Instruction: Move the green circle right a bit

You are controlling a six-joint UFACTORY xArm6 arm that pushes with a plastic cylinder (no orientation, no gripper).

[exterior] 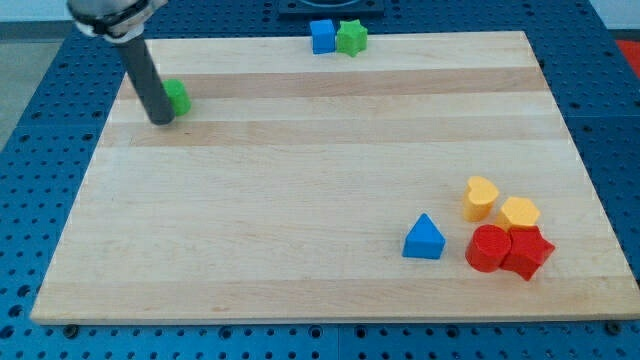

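Wooden surface (300, 200) carries the green circle (178, 97) at far left. My tip (161, 120) touches its left side. No pincer shows, so its state cannot be told.

The board (330, 180) is looking like pale wood, planks glued side by side with visible grain and a smooth matt finish, sitting on a blue perforated surface (40, 100) that's coming across as painted metal. My tip (161, 120) is ending a dark rod that's showing a dull, slightly satin sheen, and the green circle (178, 97) and the red blocks (508, 250) are looking like smooth, matt, solid-coloured plastic.
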